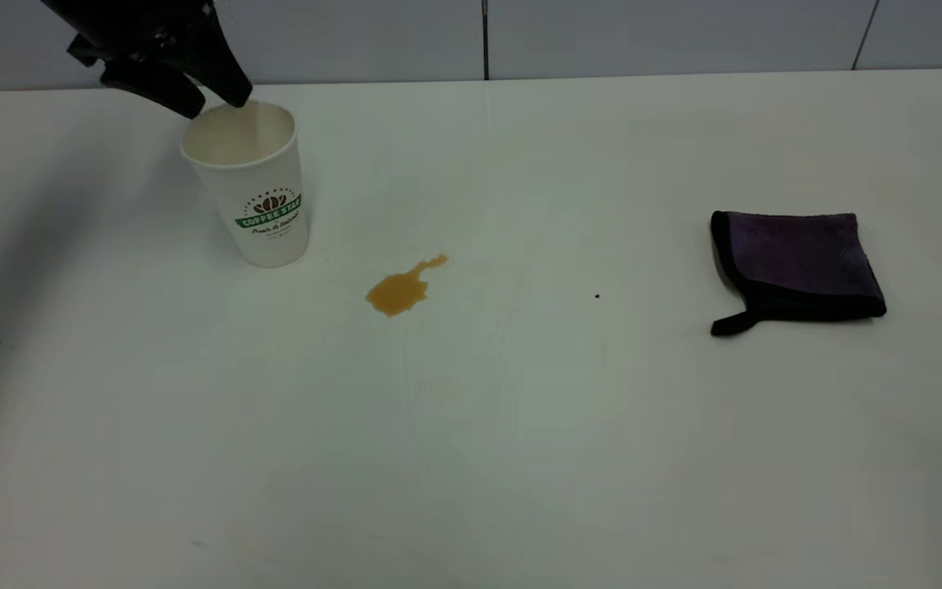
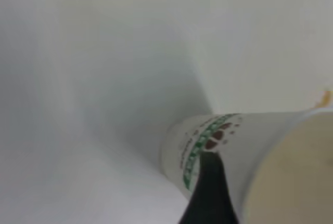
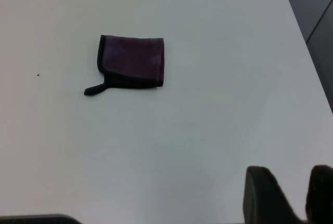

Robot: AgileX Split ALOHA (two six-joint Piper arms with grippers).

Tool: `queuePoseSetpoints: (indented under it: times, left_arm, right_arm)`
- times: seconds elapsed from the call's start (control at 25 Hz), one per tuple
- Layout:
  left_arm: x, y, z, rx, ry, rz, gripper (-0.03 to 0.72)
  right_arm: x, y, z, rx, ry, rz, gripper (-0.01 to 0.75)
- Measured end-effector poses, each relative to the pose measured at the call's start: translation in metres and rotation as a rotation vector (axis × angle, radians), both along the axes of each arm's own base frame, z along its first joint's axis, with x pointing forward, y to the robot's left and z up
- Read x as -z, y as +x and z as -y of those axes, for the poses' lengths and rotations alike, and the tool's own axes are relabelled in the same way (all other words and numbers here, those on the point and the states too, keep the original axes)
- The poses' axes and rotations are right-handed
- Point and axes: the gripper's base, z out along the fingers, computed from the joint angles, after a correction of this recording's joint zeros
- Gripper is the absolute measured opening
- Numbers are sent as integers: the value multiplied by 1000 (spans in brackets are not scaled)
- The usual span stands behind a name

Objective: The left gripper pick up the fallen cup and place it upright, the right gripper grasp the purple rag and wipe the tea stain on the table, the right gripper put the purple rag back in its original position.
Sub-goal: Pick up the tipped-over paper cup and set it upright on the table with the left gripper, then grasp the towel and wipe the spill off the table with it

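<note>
The cup (image 1: 254,184) stands upright in the upper left of the exterior frame, mouth up, its green band and bean logo facing the camera. The left pincer (image 1: 213,96) hangs right at the cup's rim, its dark fingers close to the far lip; in the left wrist view one black finger (image 2: 209,193) shows in front of the cup (image 2: 223,146) wall, overlapping the logo. The pincer does not clamp the rim but only sits open beside it

Right of the cup and a little lower in the exterior frame, the tea stain (image 1: 400,289) is an amber blotch with a thin tail pointing up and right, apart from the cup's base. A tiny black speck (image 1: 597,296) sits farther right

The purple rag (image 1: 798,266) lies flat at mid-right, loop tab at its lower left corner, well apart from the stain. The right pincer (image 3: 291,195) shows only in its own wrist view, at the lower right of that frame, fingers parted and holding nothing, well away from the rag (image 3: 131,61)

All rest on the tabletop (image 1: 471,458)
</note>
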Motion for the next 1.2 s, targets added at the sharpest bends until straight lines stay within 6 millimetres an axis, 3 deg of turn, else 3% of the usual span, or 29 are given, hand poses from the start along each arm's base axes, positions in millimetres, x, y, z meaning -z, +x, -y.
queuePoseSetpoints:
  times: [0.16, 0.32, 0.52, 0.8, 0.96, 1.2]
  left_arm:
    - [-60, -8, 0, 29, -6, 76, 656]
    - [-132, -33, -5, 72, -23, 106, 617]
    - [-209, -65, -23, 29, -3, 219, 550]
    - [-287, -123, -44, -218, 188, 303, 515]
    - [-303, -169, -50, -345, 269, 280, 514]
    - [-278, -249, -47, -381, 327, 173, 514]
  right_arm:
    - [0, 0, 0, 0, 0, 0, 237]
    - [0, 0, 0, 0, 0, 0, 237]
    - [0, 0, 0, 0, 0, 0, 237]
    - [0, 0, 0, 0, 0, 0, 237]
    - [0, 0, 0, 0, 0, 0, 237]
    - [0, 0, 0, 0, 0, 0, 237]
